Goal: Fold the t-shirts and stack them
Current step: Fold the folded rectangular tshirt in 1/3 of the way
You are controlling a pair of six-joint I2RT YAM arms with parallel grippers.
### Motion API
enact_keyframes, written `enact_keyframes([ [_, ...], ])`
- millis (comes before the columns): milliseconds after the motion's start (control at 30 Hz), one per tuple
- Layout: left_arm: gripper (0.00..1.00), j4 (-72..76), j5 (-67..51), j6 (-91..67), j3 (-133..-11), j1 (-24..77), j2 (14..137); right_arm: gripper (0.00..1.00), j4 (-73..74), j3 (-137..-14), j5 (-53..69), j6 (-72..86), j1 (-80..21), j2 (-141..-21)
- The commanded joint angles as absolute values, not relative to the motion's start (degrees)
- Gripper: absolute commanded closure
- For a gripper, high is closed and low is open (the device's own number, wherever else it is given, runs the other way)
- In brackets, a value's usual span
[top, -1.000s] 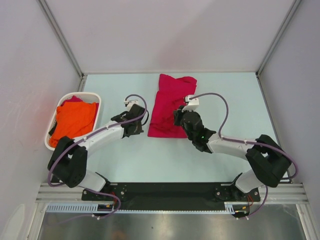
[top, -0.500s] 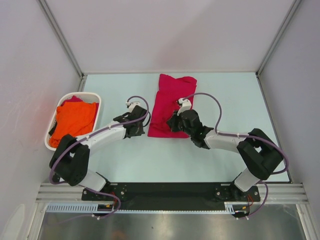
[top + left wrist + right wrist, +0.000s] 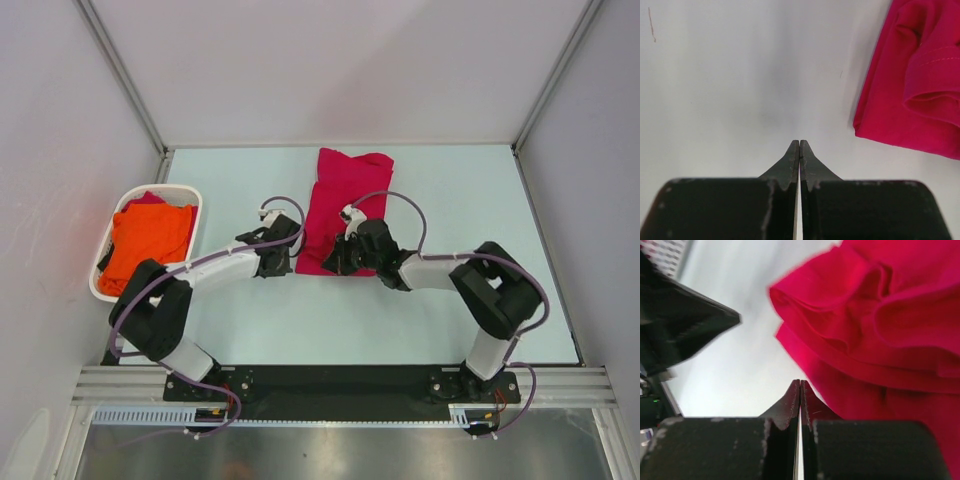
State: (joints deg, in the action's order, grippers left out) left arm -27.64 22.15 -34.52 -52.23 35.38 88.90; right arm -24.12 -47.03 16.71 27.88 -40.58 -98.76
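Note:
A crimson t-shirt (image 3: 342, 205) lies folded in a long strip at the middle of the table. An orange t-shirt (image 3: 150, 240) lies crumpled in the white basket (image 3: 160, 187) at the left. My left gripper (image 3: 285, 258) is shut and empty, just left of the crimson shirt's near-left corner (image 3: 920, 75), its tips (image 3: 799, 142) over bare table. My right gripper (image 3: 330, 262) is shut and empty, low over the shirt's near edge and pointing left. Its tips (image 3: 800, 382) sit at the edge of the layered crimson folds (image 3: 880, 305).
A scrap of crimson cloth (image 3: 148, 198) shows under the orange shirt in the basket. Grey walls close in the table on three sides. The left gripper's dark body (image 3: 685, 335) shows close by in the right wrist view.
My right gripper has moved left along the crimson shirt's near edge, toward its near-left corner. My left gripper has barely moved. The shirts have not moved.

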Motion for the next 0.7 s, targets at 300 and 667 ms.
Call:
enact_keyframes([
  [300, 1.0, -27.4, 24.2, -35.4, -53.8, 35.8, 89.2, 1.0, -22.0, -57.6, 13.5, 27.3, -39.6, -112.3],
  [667, 1.0, -27.9, 24.3, -35.4, -54.1, 35.9, 89.6, 1.0, -18.4, -74.3, 14.7, 27.0, -33.9, -120.5],
])
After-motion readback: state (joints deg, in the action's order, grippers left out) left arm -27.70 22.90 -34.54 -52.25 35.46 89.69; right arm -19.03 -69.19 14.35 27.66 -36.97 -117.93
